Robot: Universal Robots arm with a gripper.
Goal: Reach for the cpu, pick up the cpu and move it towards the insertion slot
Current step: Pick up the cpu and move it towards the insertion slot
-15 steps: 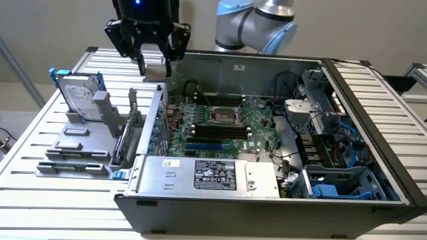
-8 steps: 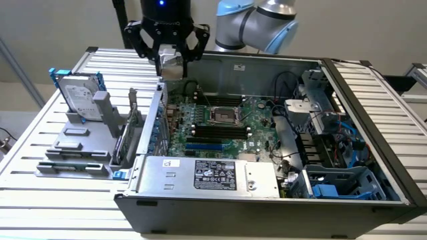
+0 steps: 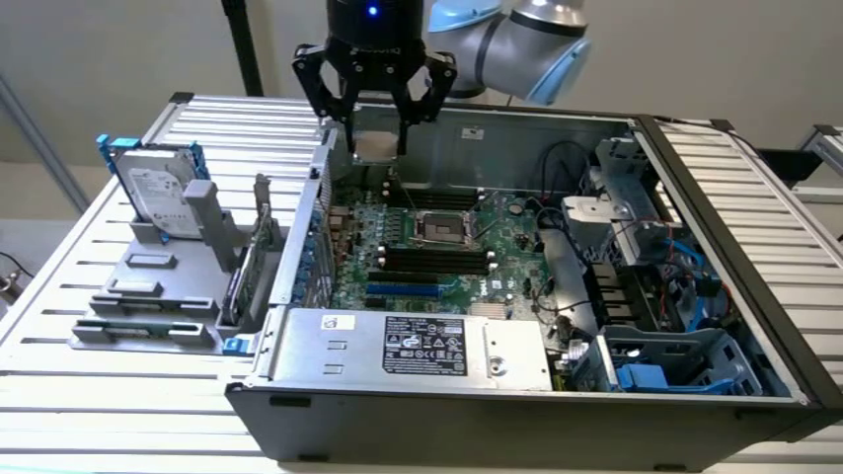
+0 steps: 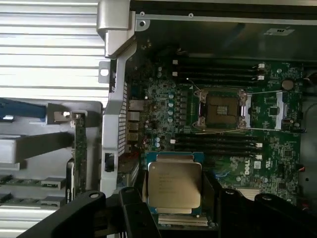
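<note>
With the cpu [image 4: 174,186] already lifted and clamped between the gripper [image 3: 375,148] fingers above the open case's rear edge, only travel to the insertion slot [image 4: 221,109] on the motherboard remained.

Tool [image 4: 173,210] with black fingers [image 4: 133,213] gripping the cpu [image 4: 174,184] by its edges, silvery top facing the camera, insertion slot [image 4: 221,110] beyond on the green motherboard [image 4: 277,148], black memory slots [image 4: 218,72] on either side of the socket

Pale wall [image 3: 118,49] (plain), slatted table [image 3: 79,296].
</note>
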